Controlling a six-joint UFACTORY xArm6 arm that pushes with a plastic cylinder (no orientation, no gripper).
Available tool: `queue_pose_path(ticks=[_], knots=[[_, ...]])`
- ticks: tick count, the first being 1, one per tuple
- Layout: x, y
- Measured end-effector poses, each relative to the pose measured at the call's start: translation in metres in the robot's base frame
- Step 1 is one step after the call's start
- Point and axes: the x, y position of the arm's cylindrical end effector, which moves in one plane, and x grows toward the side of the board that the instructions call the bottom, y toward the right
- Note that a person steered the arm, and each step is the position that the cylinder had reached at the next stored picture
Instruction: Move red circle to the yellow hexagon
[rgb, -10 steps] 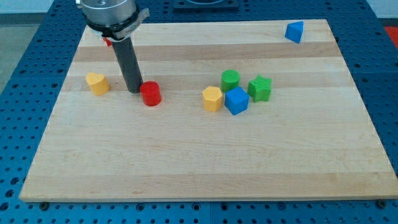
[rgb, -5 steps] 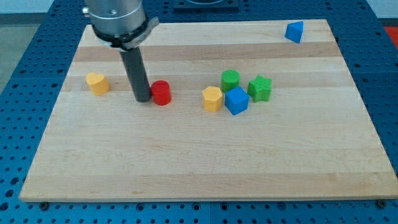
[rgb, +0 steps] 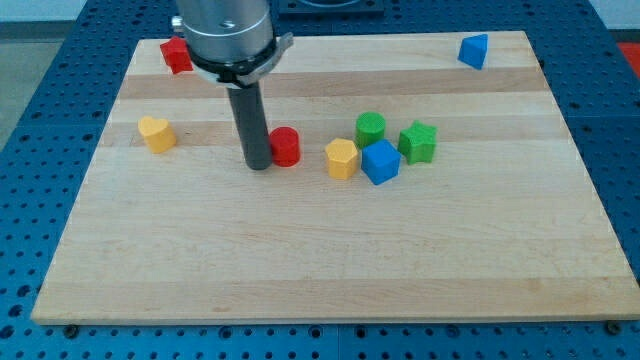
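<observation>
The red circle (rgb: 286, 147) stands on the wooden board, left of the middle. My tip (rgb: 258, 165) touches its left side. The yellow hexagon (rgb: 342, 159) lies a short gap to the right of the red circle, apart from it. The hexagon touches a blue block (rgb: 380, 162) on its right.
A green round block (rgb: 371, 128) and a green star-like block (rgb: 418, 143) sit close behind the hexagon and blue block. A yellow heart-like block (rgb: 155, 133) is at the left. A red block (rgb: 177, 55) is at the top left, a blue triangle (rgb: 474, 50) at the top right.
My tip has slid to the right, pushing the red circle with it toward the yellow hexagon. The red block at the top left has come out from behind the arm.
</observation>
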Motion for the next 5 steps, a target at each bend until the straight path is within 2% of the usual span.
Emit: queue_pose_path(ticks=[5], knots=[[-0.011, 0.036]])
